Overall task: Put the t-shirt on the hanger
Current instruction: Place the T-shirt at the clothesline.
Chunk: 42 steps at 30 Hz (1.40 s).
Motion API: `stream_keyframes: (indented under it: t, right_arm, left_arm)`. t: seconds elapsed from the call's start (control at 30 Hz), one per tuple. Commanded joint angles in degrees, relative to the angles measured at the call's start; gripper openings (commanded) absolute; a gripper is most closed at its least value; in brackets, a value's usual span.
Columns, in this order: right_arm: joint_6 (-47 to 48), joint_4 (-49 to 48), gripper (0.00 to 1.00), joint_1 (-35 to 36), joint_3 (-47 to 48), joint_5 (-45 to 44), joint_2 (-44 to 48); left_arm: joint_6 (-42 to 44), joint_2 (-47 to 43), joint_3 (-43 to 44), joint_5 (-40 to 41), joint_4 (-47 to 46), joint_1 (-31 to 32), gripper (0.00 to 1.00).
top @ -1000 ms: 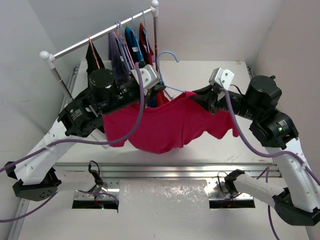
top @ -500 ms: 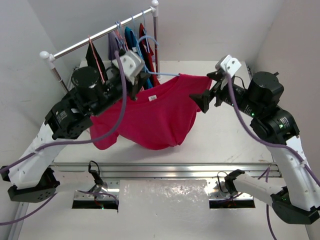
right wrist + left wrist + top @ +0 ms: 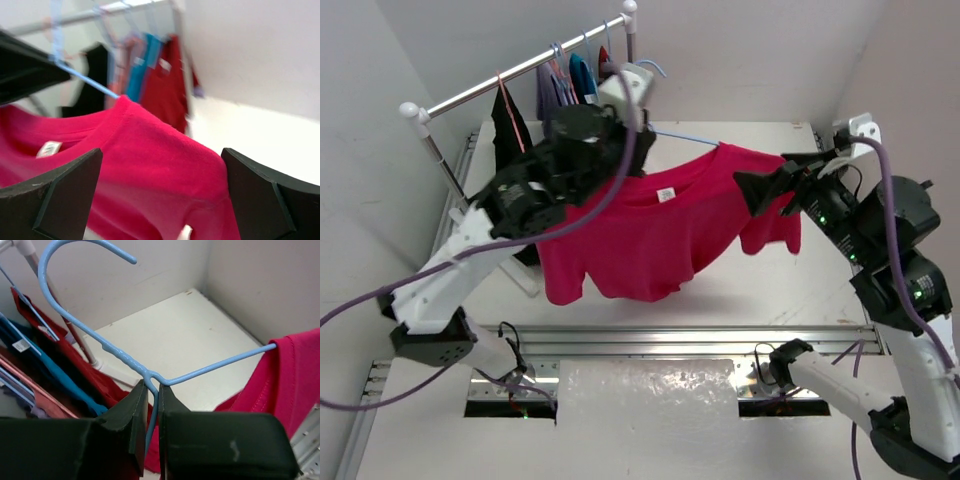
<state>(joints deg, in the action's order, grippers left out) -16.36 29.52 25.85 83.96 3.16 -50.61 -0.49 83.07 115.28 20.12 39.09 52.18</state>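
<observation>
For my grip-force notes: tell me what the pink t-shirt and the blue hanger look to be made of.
The t-shirt: soft matte knit fabric, probably cotton jersey; it sags in folds and its neck band shows stitching. The hanger: thin stiff wire, likely metal under a smooth pale blue coating; the neck is twisted and it holds its shape under the shirt.

High rear overview, two close wrist views, all sharing the t-shirt (image 3: 650, 230)
</observation>
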Motion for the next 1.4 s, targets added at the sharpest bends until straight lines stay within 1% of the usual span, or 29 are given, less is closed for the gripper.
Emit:
stream_keyframes:
  t: [0.0, 0.03, 0.07, 0.1, 0.13, 0.17, 0.23, 0.27, 0.3, 0.33, 0.4, 0.47, 0.5, 0.53, 0.57, 0.6, 0.67, 0.7, 0.73, 0.77, 0.8, 0.83, 0.87, 0.9, 0.93, 1.0, 1.07, 1.17, 1.37]
  right_arm:
    - [-7.8, 2.6, 0.99, 1.5, -6.3, 3.5, 2.9]
    - [-7.5, 6.1, 0.99, 1.5, -6.1, 0.0, 3.4]
    - [-7.8, 8.8, 0.99, 1.5, -5.4, -8.9, 3.8]
    - [-7.5, 11.0, 0.99, 1.5, -4.0, -13.0, 4.2]
    - [-4.8, 13.2, 0.99, 1.5, -3.8, -15.5, 4.5]
    - [-2.6, 13.7, 0.99, 1.5, -3.9, -20.8, 4.6]
    - [1.5, 15.6, 0.99, 1.5, -3.2, -26.8, 3.4]
    - [1.9, 16.7, 0.99, 1.5, -2.6, -30.2, 2.8]
    - [2.1, 17.3, 0.99, 1.5, -1.2, -34.7, 2.4]
    - [2.2, 17.6, 0.99, 1.5, -0.6, -35.1, 3.0]
    - [2.6, 15.1, 0.99, 1.5, 0.7, -38.5, 4.3]
    - [6.0, 11.0, 0.99, 1.5, 0.8, -40.2, 6.1]
    - [7.9, 8.9, 0.99, 1.5, 0.6, -39.8, 6.4]
    - [10.8, 6.2, 0.99, 1.5, 0.8, -39.5, 6.3]
    - [11.3, 6.2, 0.99, 1.5, 2.5, -39.0, 4.6]
    - [11.3, 7.6, 0.99, 1.5, 3.4, -36.2, 3.3]
    - [9.2, 10.5, 0.99, 1.5, 5.6, -30.3, 0.6]
    - [4.6, 13.6, 0.99, 1.5, 6.1, -22.0, 0.0]
    - [1.5, 14.6, 0.99, 1.5, 6.2, -18.1, -0.5]
    - [-2.0, 14.9, 0.99, 1.5, 4.2, -14.0, -0.5]
    - [-6.8, 13.0, 0.99, 1.5, 2.1, -4.5, -0.2]
    - [-9.0, 11.5, 0.99, 1.5, -3.3, -0.6, 0.2]
    - [-13.1, 7.7, 0.99, 1.5, -6.1, 2.8, 1.0]
    - [-14.6, 6.0, 0.99, 1.5, -8.3, 7.5, 1.4]
    - [-16.5, 3.9, 0.99, 1.6, -11.2, 9.3, 1.0]
    - [-17.3, 3.4, 0.99, 1.6, -12.5, 10.1, 0.6]
    - [-17.7, 2.7, 0.99, 1.7, -13.2, 8.6, 1.0]
    - [-17.4, 2.6, 0.99, 1.7, -12.9, 8.8, 2.7]
    - [-13.6, 4.8, 0.99, 1.7, -13.7, 6.8, 3.7]
  left_arm:
    - [-6.2, 8.2, 8.2, 15.9, -16.2, 8.5, 0.00]
    - [-5.7, 10.9, 10.6, 17.6, -17.0, 9.3, 0.00]
    - [-5.6, 16.0, 13.4, 18.5, -16.8, 10.0, 0.00]
    - [-5.6, 18.6, 16.2, 20.7, -16.2, 10.0, 0.00]
    - [-5.2, 21.1, 20.7, 21.2, -16.2, 10.0, 0.00]
    - [-5.0, 24.6, 21.8, 21.5, -16.7, 10.0, 0.00]
    - [-4.3, 25.9, 21.3, 19.0, -20.6, 9.7, 0.00]
    - [-4.0, 25.9, 19.6, 19.7, -22.1, 9.5, 0.00]
    - [-3.6, 26.0, 19.1, 23.4, -23.5, 9.4, 0.00]
    - [-3.2, 26.5, 19.0, 24.3, -24.6, 8.6, 0.00]
    - [-6.0, 26.9, 19.6, 23.5, -22.0, 6.8, 0.00]
    - [-10.7, 24.8, 15.2, 19.4, -20.8, 3.6, 0.00]
    - [-11.5, 23.2, 11.6, 15.7, -23.8, 2.6, 0.00]
    - [-11.8, 19.4, 7.7, 13.8, -26.3, 1.4, 0.00]
    - [-11.7, 17.7, 1.4, 12.2, -30.0, 1.1, 0.00]
    - [-11.6, 15.0, -0.9, 11.8, -31.5, 0.8, 0.00]
    - [-10.8, 13.7, -4.1, 10.9, -33.4, 0.7, 0.00]
    - [-10.8, 14.1, -3.4, 11.6, -32.8, 0.6, 0.00]
    - [-11.3, 15.0, -1.8, 12.7, -31.3, 0.6, 0.00]
    - [-12.1, 16.2, 0.4, 15.6, -27.4, 0.6, 0.00]
    - [-12.6, 18.9, 5.4, 16.5, -25.7, 0.7, 0.00]
    - [-14.0, 20.2, 7.9, 18.9, -23.9, 0.8, 0.00]
    - [-14.9, 23.0, 12.9, 20.6, -20.7, 1.3, 0.00]
    - [-15.4, 24.4, 15.3, 22.4, -19.2, 1.8, 0.00]
    - [-16.4, 27.2, 17.6, 26.8, -16.4, 2.7, 0.00]
    - [-17.7, 28.9, 21.6, 30.3, -14.7, 3.1, 0.00]
    - [-21.0, 28.8, 19.4, 32.5, -14.6, 3.2, 0.00]
    - [-21.4, 28.3, 16.5, 34.7, -17.2, 3.5, 0.00]
    - [-22.2, 30.7, 17.5, 35.3, -18.1, 4.6, 0.00]
